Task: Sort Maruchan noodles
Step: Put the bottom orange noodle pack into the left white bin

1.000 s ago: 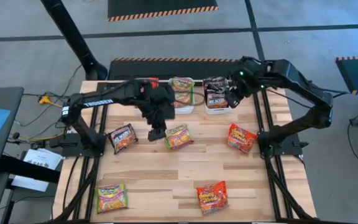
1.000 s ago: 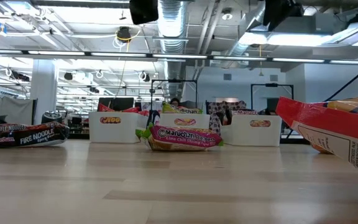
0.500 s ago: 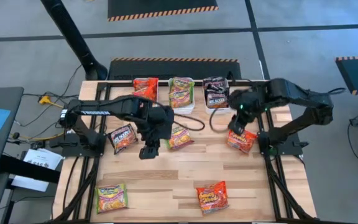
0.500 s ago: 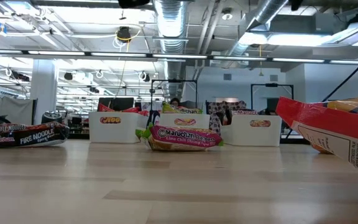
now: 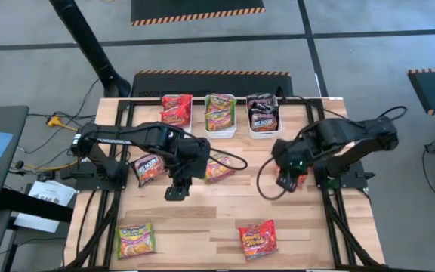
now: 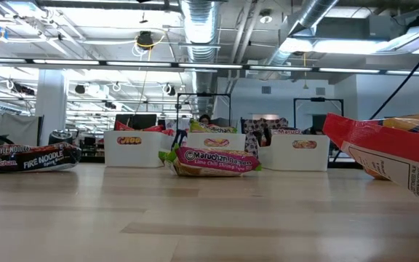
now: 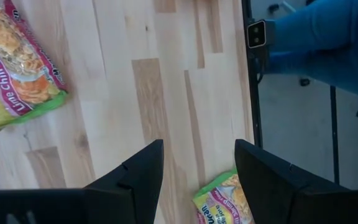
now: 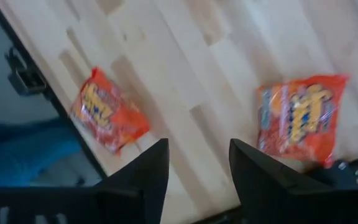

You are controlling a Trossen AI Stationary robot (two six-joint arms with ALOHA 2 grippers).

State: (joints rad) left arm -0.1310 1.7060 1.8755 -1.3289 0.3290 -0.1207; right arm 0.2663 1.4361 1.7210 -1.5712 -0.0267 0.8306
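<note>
While both grippers' fingers gape empty, three bins (image 5: 220, 127) hold sorted packets (image 5: 220, 110).

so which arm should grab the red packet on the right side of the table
The right. Its open gripper hangs near that red packet, whose twin shows past its fingers in the wrist view. The left gripper is across the table, nearer the green packet.

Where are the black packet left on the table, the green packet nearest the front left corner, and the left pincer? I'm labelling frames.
black packet (image 5: 149, 168), high view, middle of its printed face.
green packet (image 5: 135, 240), high view, centre of the wrapper.
left pincer (image 7: 197, 168), left wrist view, midway between its open fingertips.
</note>
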